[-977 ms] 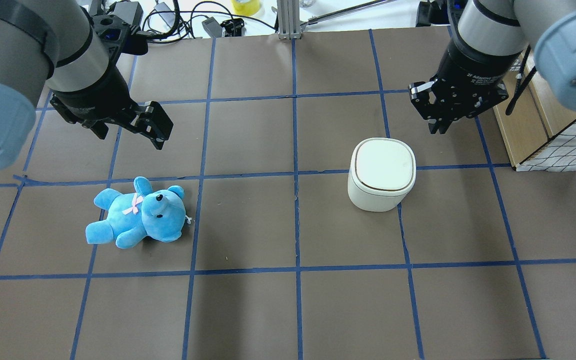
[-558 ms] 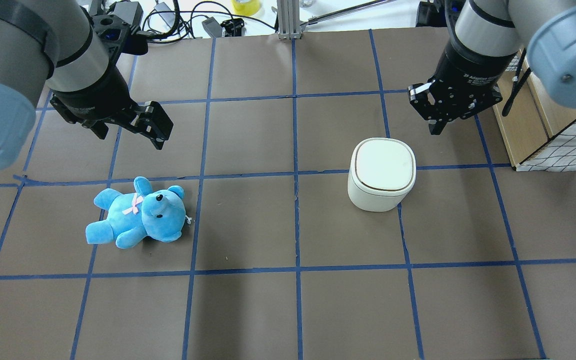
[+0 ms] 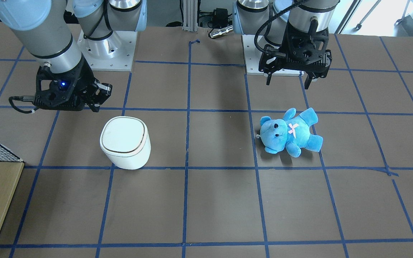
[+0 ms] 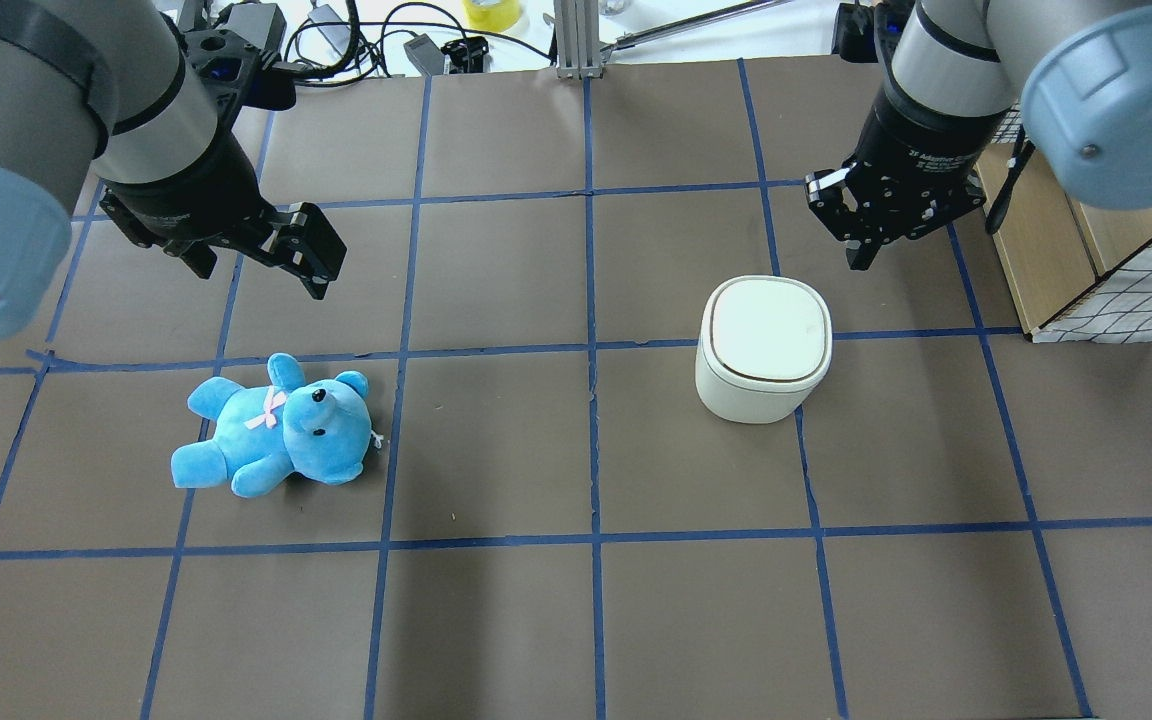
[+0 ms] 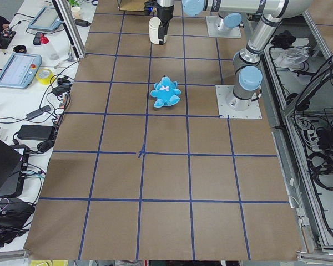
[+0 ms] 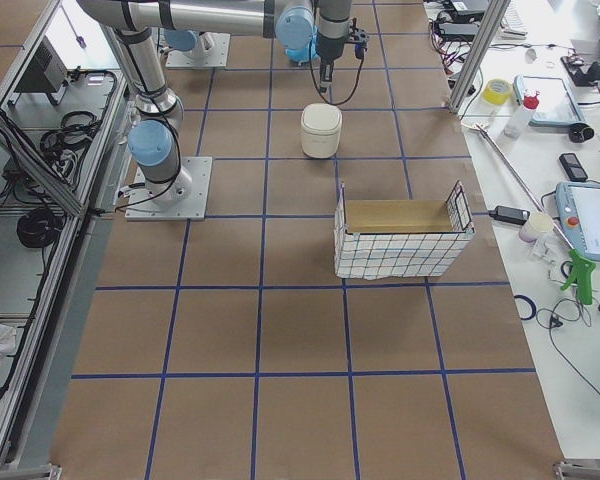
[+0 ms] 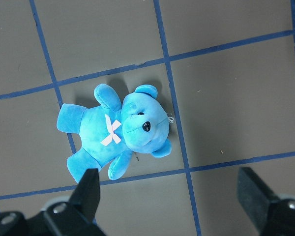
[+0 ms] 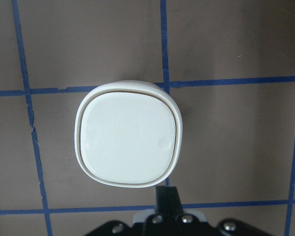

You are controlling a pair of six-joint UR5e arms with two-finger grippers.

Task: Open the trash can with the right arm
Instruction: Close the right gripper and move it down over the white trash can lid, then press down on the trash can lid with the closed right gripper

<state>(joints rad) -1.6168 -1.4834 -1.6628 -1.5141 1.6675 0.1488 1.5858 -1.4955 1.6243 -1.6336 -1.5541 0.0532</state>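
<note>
The white trash can (image 4: 764,345) stands on the table with its lid closed; it also shows in the front view (image 3: 124,142) and is in the right wrist view (image 8: 128,137). My right gripper (image 4: 864,252), with a blue light (image 3: 62,84), hangs above the table just up and right of the can in the overhead view, not touching it. Its fingers (image 8: 166,196) look shut and empty. My left gripper (image 4: 314,262) is open and empty, with its fingers (image 7: 88,187) spread above the blue teddy bear (image 7: 115,132).
The blue teddy bear (image 4: 281,425) lies on the table's left half. An empty basket with wire and wooden sides stands to the right of the right arm. Cables and devices (image 4: 356,40) lie along the far edge.
My right arm has shifted a little left, toward the can. The left arm, can and bear have not moved.
</note>
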